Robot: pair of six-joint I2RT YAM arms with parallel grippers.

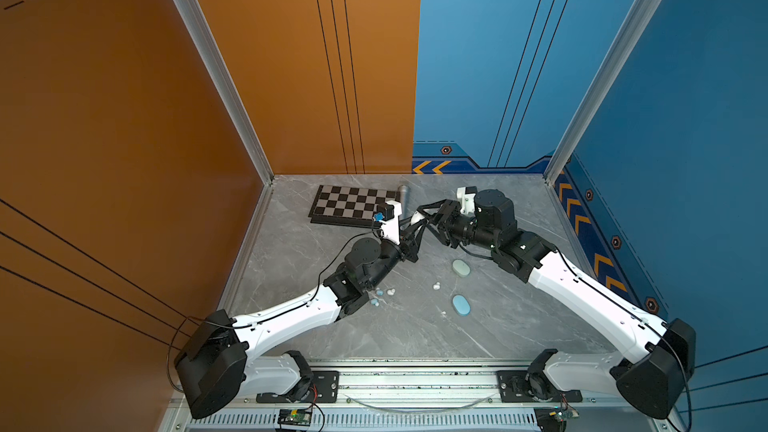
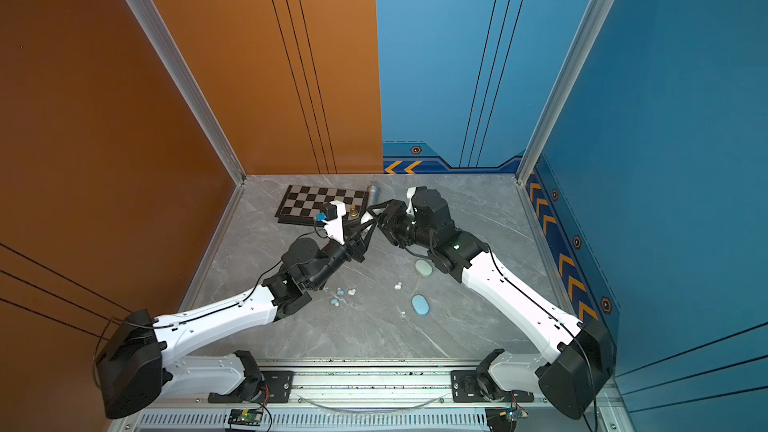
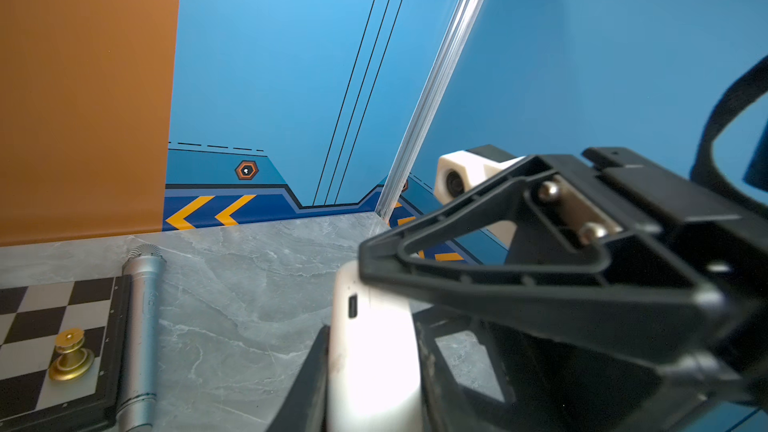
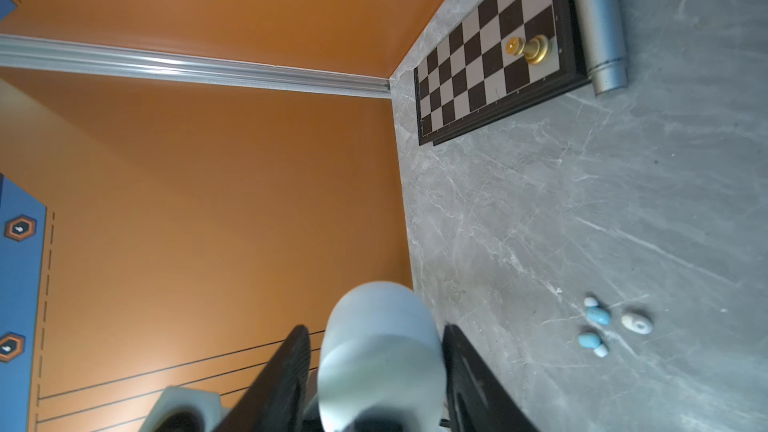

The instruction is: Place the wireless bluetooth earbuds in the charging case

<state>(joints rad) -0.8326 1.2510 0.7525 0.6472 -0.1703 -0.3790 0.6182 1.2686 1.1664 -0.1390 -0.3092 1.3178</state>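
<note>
Arms meet over the back of the table (image 1: 415, 338), where a white case (image 3: 374, 367) hangs in the air between two claws. The left gripper (image 3: 372, 326) is pinched narrowly on the case, one finger on each side, as its wrist view shows. The right gripper (image 4: 376, 328) flanks the same case from the opposite end. Its fingers (image 4: 282, 380) stand close on either side, but whether they press the shell or merely bracket it cannot be told. A small dark port shows on the case's edge.

On the table, well clear of the raised case, the earbuds (image 4: 598, 317) lie loose. A cluster of white and light-blue ones sits beside the left arm, and a lone bud (image 1: 436, 285) lies nearer the middle. Two more cases rest flat nearby: a green case (image 1: 461, 268) just beside the right arm and a blue case (image 1: 461, 305) in front of it. Behind the claws sits a chessboard (image 1: 353, 201) bearing one gold piece (image 3: 70, 355), with a microphone (image 3: 141, 326) lying along its edge.
</note>
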